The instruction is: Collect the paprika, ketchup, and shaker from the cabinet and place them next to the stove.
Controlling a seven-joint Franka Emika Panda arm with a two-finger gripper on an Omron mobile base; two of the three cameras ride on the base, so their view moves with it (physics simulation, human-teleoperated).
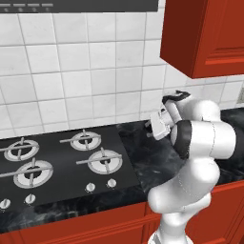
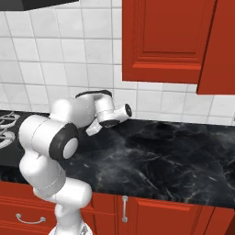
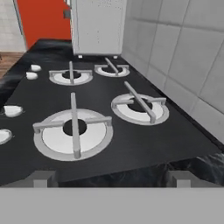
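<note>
In the left base view the stove takes up the left of the counter: a flat, matte black cooktop with four round silver-ringed burners under thin crossed grates, and a row of small round silver knobs along its near edge. It is sunk into a glossy black marble countertop veined in grey, with a wall of square white tiles behind. To the right of the stove the gripper hangs low over the bare marble, pointing left toward the burners. Above it the cabinet is a boxy red wooden unit with a raised panel door, shut. In the hand view the two small light grey fingertips stand far apart at the lower corners, jaws spread wide with nothing between them. The paprika, ketchup and shaker cannot be made out in these views.
</note>
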